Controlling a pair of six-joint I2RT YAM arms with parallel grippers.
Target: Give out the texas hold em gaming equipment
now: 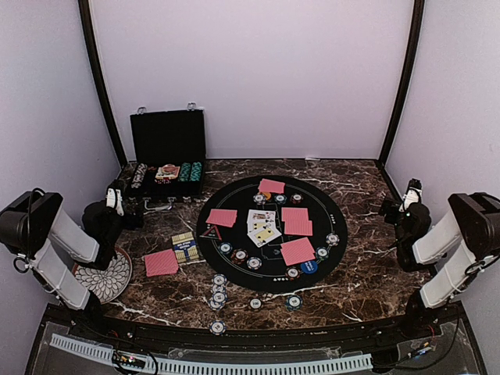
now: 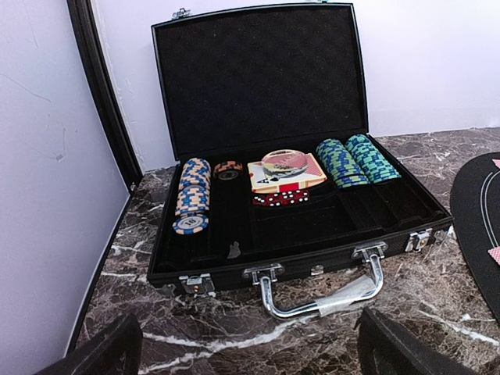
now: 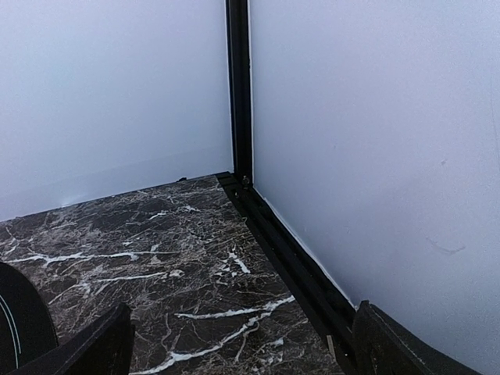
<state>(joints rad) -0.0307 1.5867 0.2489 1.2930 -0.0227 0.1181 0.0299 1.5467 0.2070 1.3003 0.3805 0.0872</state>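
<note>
left claw (image 2: 242,348) wide and empty before the open case (image 2: 312,242), right claw (image 3: 242,348) wide facing a bare corner, cards (image 1: 298,251) and chips (image 1: 218,298) spread between both; risk of scattering loose chips on reach.

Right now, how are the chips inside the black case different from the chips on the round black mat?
The chips in the case lie packed in rows, on their edges, in blue-orange and green-blue colours. The chips on the mat lie flat and apart, one by one, all around the mat. Both sorts are small, round and striped at the edge.
</note>
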